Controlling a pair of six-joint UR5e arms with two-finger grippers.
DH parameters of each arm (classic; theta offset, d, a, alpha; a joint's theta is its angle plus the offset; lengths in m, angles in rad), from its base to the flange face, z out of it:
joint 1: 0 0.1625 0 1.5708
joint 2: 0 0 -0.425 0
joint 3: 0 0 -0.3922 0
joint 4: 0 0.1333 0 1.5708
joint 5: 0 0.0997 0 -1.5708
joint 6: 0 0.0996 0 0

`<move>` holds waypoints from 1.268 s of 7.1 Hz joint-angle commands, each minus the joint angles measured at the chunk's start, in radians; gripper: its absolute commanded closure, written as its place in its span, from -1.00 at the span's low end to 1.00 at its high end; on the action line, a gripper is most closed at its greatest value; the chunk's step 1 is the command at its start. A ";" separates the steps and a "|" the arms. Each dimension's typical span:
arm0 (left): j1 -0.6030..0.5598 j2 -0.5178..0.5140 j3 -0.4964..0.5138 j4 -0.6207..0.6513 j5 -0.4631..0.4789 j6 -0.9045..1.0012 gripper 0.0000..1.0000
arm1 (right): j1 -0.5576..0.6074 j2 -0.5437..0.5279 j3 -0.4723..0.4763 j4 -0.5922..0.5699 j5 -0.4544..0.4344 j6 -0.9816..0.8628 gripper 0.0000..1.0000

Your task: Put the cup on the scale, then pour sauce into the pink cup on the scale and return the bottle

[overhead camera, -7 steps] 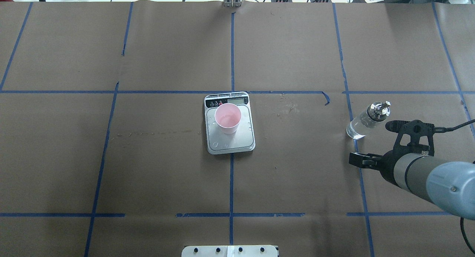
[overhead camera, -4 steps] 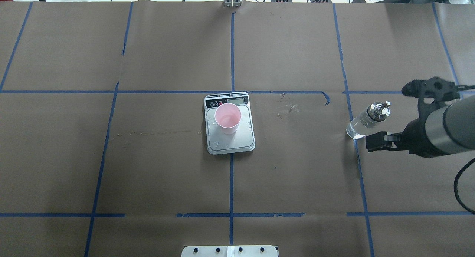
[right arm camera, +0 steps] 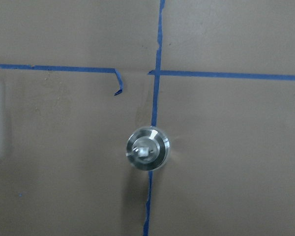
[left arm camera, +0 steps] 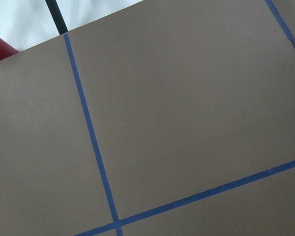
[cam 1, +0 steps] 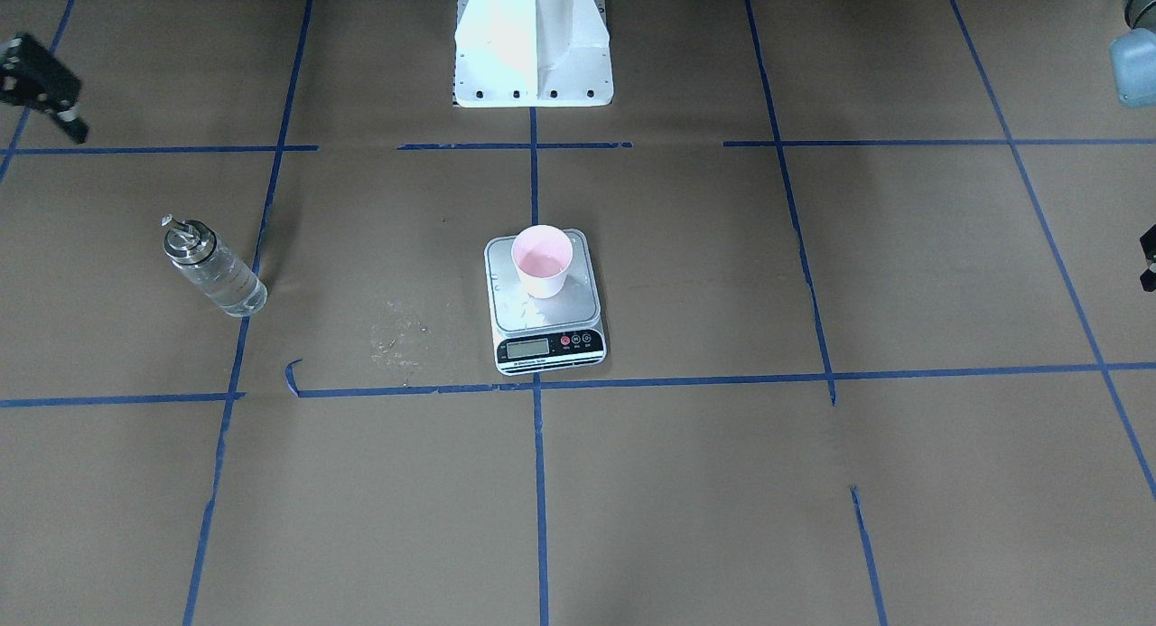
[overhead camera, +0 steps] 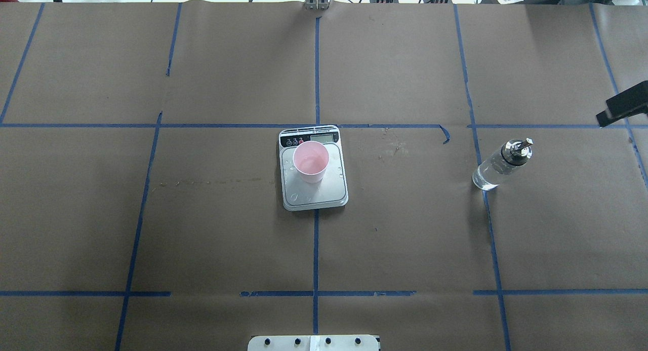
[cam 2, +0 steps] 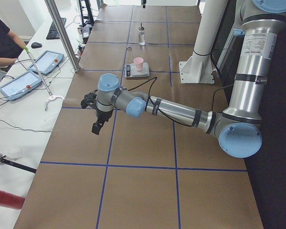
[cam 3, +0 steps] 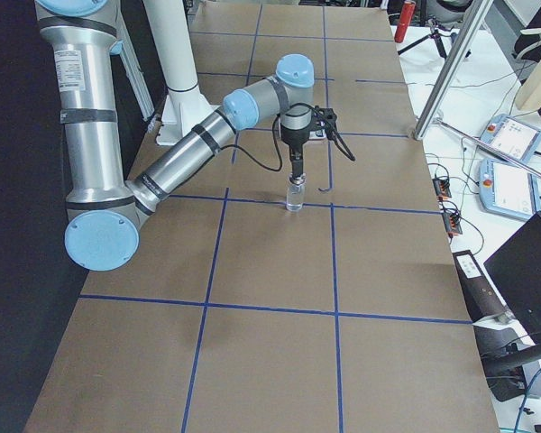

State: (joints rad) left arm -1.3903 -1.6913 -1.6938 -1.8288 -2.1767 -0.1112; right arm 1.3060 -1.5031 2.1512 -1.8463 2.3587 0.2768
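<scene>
1. The cup (overhead camera: 311,161) stands upright on the scale (overhead camera: 316,195), on the half of the silver platform nearer the display (overhead camera: 324,137). Its pink inside faces up. I cannot tell whether there is liquid in it.
2. The scale lies near the middle of the table (overhead camera: 405,239), straddling a line of blue tape (overhead camera: 316,249), with its display end pointing away from the robot. Pale drop-like spots (cam 1: 522,307) lie on the bare platform beside the cup.
3. The bottle (overhead camera: 498,167) stands upright on the table, well apart from the scale on the robot's right. Its base sits on another tape line and its silver cap (right arm camera: 148,147) with the thin spout is on top.
4. The sauce (overhead camera: 485,179) shows as clear liquid through the bottle's wall. Its level is too hard to read.
5. The right gripper (cam 3: 294,170) hangs above the bottle, pointing down and not touching it. The right wrist view looks straight down onto the cap. Only a black part of the gripper shows at the edge of the overhead view, so I cannot tell how far its fingers are spread.
6. The left gripper (cam 2: 96,128) points down over bare paper on the robot's left, far from the scale and holding nothing that can be seen. It shows clearly only from the side, so I cannot tell its spread.
7. The table is covered in brown paper marked into squares by the tape, and the robot's white base (cam 1: 533,48) stands at its edge.
</scene>
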 commanded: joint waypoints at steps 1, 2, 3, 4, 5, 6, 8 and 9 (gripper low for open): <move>-0.001 0.031 0.006 -0.003 0.001 0.004 -1.00 | 0.213 -0.003 -0.295 0.006 0.028 -0.516 -1.00; -0.004 0.047 0.005 -0.022 -0.009 0.004 -1.00 | 0.255 -0.003 -0.386 0.009 0.021 -0.630 -1.00; -0.022 0.048 0.008 -0.007 -0.041 0.004 -1.00 | 0.254 -0.022 -0.398 0.009 -0.033 -0.625 -1.00; -0.060 0.051 0.011 0.028 -0.052 0.011 -1.00 | 0.253 -0.055 -0.434 0.047 -0.053 -0.625 -1.00; -0.108 0.070 0.014 0.087 -0.052 0.197 -1.00 | 0.253 -0.066 -0.497 0.175 -0.050 -0.620 -1.00; -0.143 0.073 0.029 0.188 -0.051 0.320 -1.00 | 0.254 -0.069 -0.523 0.209 -0.049 -0.579 -1.00; -0.153 0.077 0.113 0.214 -0.055 0.340 -1.00 | 0.254 -0.069 -0.522 0.211 -0.014 -0.489 -1.00; -0.151 0.078 0.144 0.212 -0.063 0.347 -1.00 | 0.256 -0.069 -0.525 0.211 0.005 -0.487 -1.00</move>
State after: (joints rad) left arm -1.5397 -1.6152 -1.5945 -1.6219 -2.2322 0.2217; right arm 1.5605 -1.5718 1.6300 -1.6381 2.3395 -0.2266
